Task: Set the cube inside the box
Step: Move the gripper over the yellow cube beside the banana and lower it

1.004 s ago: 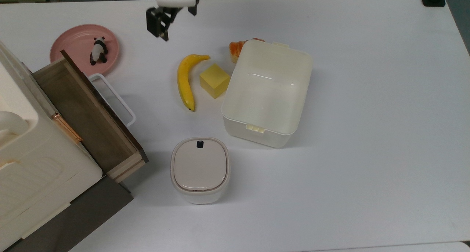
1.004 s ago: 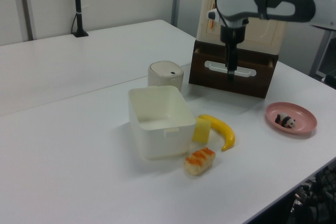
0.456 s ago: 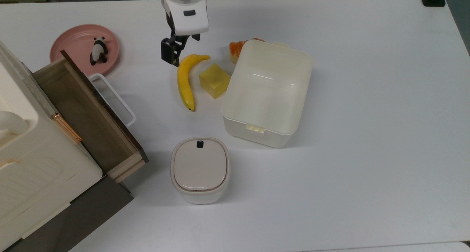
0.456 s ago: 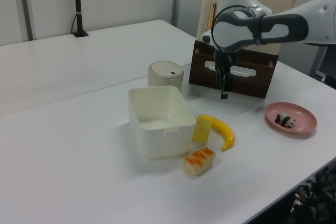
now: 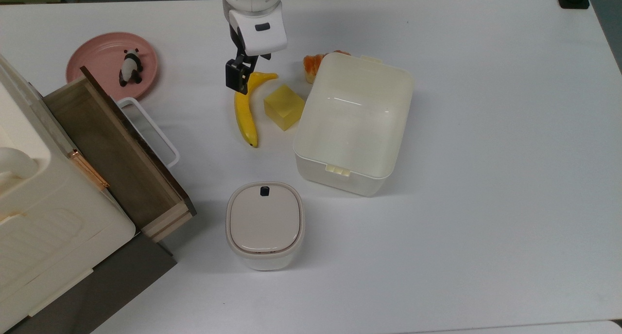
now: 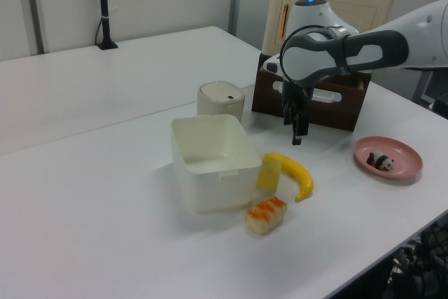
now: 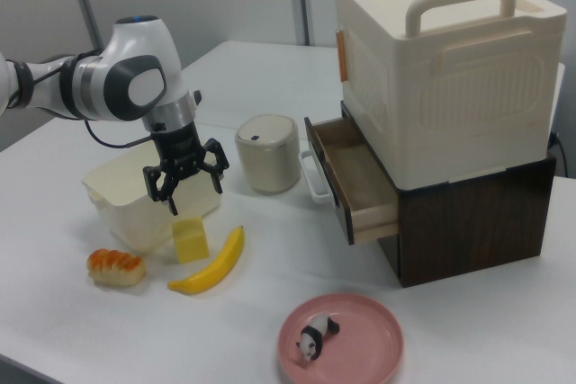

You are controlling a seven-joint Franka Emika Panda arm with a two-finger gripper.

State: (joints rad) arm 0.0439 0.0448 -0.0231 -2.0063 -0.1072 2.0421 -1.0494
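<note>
Cube (image 5: 284, 106) sits on the table (image 5: 486, 130), untouched, between the banana (image 5: 244, 110) and the box (image 5: 353, 122), just beside the box's wall. We see the gripper (image 7: 184, 188) spread wide and empty in the right view, fingers pointing down, hanging above the cube and banana with clear air beneath. In the top view it appears over the banana's stem end, off to the cube's upper left. Outward from there: a bread piece (image 5: 314, 63) lies by the box's far corner; a lidded bin (image 5: 265, 224), an open drawer (image 5: 116, 149) and a pink plate (image 5: 97, 57) with a panda (image 5: 130, 66) stand well apart. We judge the task at approach only: nothing grasped. Left: align over cube, descend, close, lift, carry over the box, release. The box is empty.
</note>
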